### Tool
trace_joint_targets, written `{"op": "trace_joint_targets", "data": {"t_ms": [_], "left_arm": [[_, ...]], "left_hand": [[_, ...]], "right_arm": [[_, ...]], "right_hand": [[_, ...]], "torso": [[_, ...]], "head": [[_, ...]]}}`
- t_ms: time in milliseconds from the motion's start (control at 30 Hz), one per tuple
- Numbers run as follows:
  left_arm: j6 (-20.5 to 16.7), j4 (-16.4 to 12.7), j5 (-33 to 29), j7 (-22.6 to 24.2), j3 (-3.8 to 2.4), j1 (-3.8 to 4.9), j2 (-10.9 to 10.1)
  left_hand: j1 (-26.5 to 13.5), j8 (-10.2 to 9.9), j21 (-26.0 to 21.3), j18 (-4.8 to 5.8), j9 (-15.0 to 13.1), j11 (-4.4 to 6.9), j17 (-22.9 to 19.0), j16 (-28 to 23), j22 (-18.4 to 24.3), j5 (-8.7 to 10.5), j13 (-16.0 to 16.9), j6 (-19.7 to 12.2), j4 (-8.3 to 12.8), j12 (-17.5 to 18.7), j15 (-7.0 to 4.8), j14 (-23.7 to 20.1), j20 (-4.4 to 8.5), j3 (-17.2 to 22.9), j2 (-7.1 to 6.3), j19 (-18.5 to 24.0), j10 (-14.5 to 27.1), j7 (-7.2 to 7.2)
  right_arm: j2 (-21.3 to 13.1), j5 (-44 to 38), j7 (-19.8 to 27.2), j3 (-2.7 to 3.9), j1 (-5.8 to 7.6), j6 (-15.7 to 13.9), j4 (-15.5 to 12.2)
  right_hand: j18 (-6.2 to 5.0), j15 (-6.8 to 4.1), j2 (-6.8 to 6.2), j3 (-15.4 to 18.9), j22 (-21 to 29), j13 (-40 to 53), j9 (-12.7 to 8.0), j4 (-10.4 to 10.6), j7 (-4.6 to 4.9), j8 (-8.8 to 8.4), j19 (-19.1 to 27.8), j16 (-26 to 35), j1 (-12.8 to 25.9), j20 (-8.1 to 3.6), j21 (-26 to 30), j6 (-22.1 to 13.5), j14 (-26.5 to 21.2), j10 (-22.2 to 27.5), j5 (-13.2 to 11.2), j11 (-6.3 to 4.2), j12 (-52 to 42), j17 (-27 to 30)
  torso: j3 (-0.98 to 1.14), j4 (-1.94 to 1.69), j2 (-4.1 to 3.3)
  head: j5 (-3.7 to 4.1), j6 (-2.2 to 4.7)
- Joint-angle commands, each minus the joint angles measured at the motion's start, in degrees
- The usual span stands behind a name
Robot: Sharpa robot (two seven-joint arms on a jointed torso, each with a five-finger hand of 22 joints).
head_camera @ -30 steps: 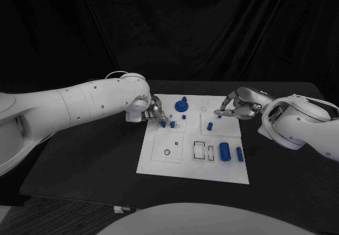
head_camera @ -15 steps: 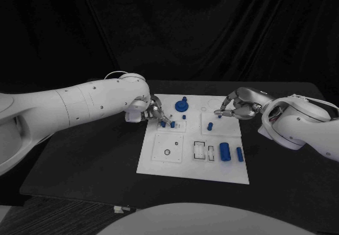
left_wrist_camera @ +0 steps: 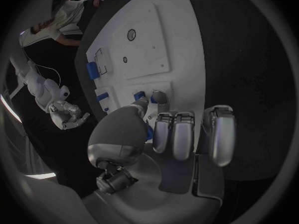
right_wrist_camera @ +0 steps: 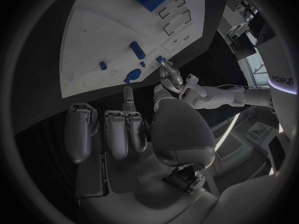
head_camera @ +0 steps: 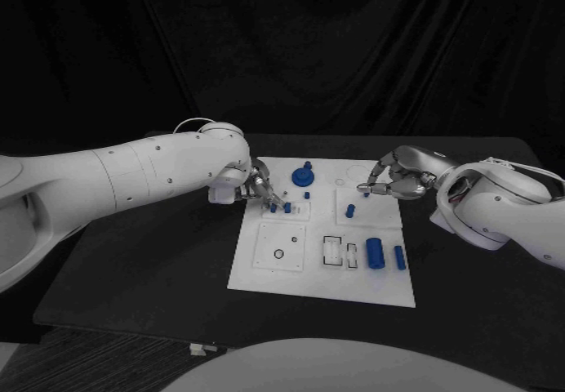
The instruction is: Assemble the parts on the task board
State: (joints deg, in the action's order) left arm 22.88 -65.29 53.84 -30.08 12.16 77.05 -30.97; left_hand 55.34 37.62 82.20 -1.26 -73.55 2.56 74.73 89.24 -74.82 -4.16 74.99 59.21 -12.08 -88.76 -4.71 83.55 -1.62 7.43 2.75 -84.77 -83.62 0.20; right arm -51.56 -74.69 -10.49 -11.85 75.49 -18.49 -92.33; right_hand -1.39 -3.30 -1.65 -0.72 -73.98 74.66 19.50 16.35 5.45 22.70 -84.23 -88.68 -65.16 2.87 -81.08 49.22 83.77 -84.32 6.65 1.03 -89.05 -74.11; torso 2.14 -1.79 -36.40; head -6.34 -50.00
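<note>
Head view: white board (head_camera: 288, 269) lies mid-desk (head_camera: 141, 278), blue parts (head_camera: 375, 252) scattered on it, bare desk all round. Left hand (head_camera: 250, 186) at the board's left edge, fingers on a small part (head_camera: 273, 207); whether gripped, cannot tell. Right hand (head_camera: 394, 181) over the far right corner, fingers curled, holding nothing visible.

Left wrist view: fingers (left_wrist_camera: 159, 98) touch the pegs.

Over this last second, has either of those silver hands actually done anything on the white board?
Nothing has visibly changed. The left hand stays with its fingertips at the small blue pegs near the task board's far left corner, and the right hand stays curled over the far right edge. The blue parts lie where they were.
</note>
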Motion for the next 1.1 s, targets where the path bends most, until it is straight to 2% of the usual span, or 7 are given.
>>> {"op": "trace_joint_targets", "data": {"t_ms": [33,533,900,933,1000,1033,1100], "left_arm": [[-0.4,-0.3,0.4,1.1,-0.04,-0.10,0.0],[-4.9,-2.9,1.7,2.9,-0.04,0.31,-2.2],[-11.0,-12.2,12.0,4.2,-0.05,7.80,-9.2],[-12.0,-12.9,14.7,5.3,-0.05,8.51,-9.8],[-14.3,-13.9,18.5,7.6,-0.05,9.26,-10.6],[-16.0,-14.3,20.6,9.4,-0.05,9.59,-10.9],[-19.7,-14.9,24.5,15.7,-0.05,10.15,-11.5]], "left_hand": [[1.1,0.8,0.0,-0.58,-3.8,0.62,15.3,0.8,-12.8,0.60,15.0,0.8,-0.2,-1.2,-0.84,6.4,0.53,-3.0,-0.09,-1.7,-6.4,-0.01],[1.5,1.0,0.0,-0.58,-3.7,0.80,15.3,0.8,-12.8,0.03,15.0,1.3,-0.1,-1.2,-1.01,6.4,0.69,-3.0,-0.19,-1.7,-6.4,-0.20],[7.4,3.8,-0.1,-0.57,-4.8,1.42,15.3,0.8,-12.8,-6.86,15.0,3.2,2.6,-1.2,-1.60,6.4,1.33,-1.5,-1.02,-1.8,-6.4,-0.86],[8.8,2.7,-0.2,-0.60,-4.5,1.44,15.3,0.8,-12.7,-8.24,15.0,2.1,3.5,-1.2,-1.61,6.4,1.36,-0.6,-1.19,-1.7,-6.4,-0.86],[11.8,-8.1,-1.6,-0.87,-1.6,0.70,15.3,0.8,-12.4,-6.53,15.0,-6.2,5.0,-1.2,-1.04,6.4,1.01,2.9,-1.66,-0.9,-6.4,0.03],[13.6,-9.7,-2.3,-1.02,-0.7,-0.08,15.3,0.8,-12.2,-2.80,15.0,-7.6,5.7,-1.2,-0.39,6.4,0.69,6.4,-2.47,-0.3,-6.4,0.73],[15.9,-11.9,-6.2,-1.79,0.8,-0.98,15.3,0.8,-11.1,-2.56,13.5,-9.4,7.3,0.8,0.44,6.4,-0.20,13.0,-4.44,2.2,-4.3,1.80]], "right_arm": [[0.0,-0.1,-1.0,0.04,-0.15,0.3,0.0],[-0.2,-0.1,-1.1,0.04,-0.17,0.4,0.0],[-0.7,-0.1,-1.4,0.04,-0.15,0.4,-0.2],[-0.7,-0.1,-1.4,0.04,-0.15,0.3,-0.2],[-0.8,-0.1,-1.3,0.04,-0.15,0.0,-0.4],[-0.8,-0.1,-1.1,0.04,-0.14,-0.2,-0.5],[-1.0,-0.1,-0.6,0.04,-0.14,-1.2,-0.9]], "right_hand": [[-1.30,0.42,0.08,-0.8,-12.4,15.3,0.9,-0.4,-0.08,1.14,-1.3,1.1,-1.3,0.46,1.3,-0.3,5.3,-5.7,1.2,-0.01,-1.0,-11.7],[-1.30,0.42,0.08,-0.8,-12.4,15.3,0.9,-0.4,-0.08,1.14,-1.3,1.1,-1.3,0.46,1.3,-0.3,5.3,-5.7,1.2,-0.01,-1.0,-11.7],[-1.33,0.42,0.12,-0.7,-12.4,15.3,0.9,-0.4,-0.07,1.16,-1.3,1.1,-1.3,0.46,1.4,-0.3,5.3,-5.7,1.2,0.00,-1.0,-11.8],[-1.33,0.42,0.12,-0.7,-12.4,15.3,0.9,-0.4,-0.07,1.16,-1.3,1.1,-1.3,0.46,1.4,-0.3,5.3,-5.7,1.2,0.00,-1.0,-11.8],[-1.32,0.42,0.12,-0.7,-12.4,15.3,0.9,-0.4,-0.07,1.16,-1.3,1.1,-1.4,0.46,1.4,-0.3,5.3,-5.7,1.2,0.00,-1.0,-11.7],[-1.32,0.42,0.12,-0.7,-12.4,15.3,0.9,-0.4,-0.07,1.16,-1.3,1.1,-1.4,0.46,1.4,-0.3,5.3,-5.7,1.2,0.00,-1.0,-11.7],[-1.32,0.42,0.12,-0.7,-12.4,15.3,0.9,-0.4,-0.08,1.18,-1.3,1.1,-1.5,0.46,1.4,-0.3,5.3,-5.7,1.3,0.00,-1.0,-11.7]], "torso": [[-0.01,0.00,-0.02],[-0.03,0.00,0.01],[-0.01,-0.02,0.06],[-0.02,-0.02,0.07],[-0.01,-0.03,0.11],[0.01,-0.06,0.13],[0.01,0.01,0.08]], "head": [[0.01,0.00],[0.30,0.00],[0.40,0.00],[0.38,0.00],[0.36,0.00],[0.35,0.00],[0.25,0.00]]}}
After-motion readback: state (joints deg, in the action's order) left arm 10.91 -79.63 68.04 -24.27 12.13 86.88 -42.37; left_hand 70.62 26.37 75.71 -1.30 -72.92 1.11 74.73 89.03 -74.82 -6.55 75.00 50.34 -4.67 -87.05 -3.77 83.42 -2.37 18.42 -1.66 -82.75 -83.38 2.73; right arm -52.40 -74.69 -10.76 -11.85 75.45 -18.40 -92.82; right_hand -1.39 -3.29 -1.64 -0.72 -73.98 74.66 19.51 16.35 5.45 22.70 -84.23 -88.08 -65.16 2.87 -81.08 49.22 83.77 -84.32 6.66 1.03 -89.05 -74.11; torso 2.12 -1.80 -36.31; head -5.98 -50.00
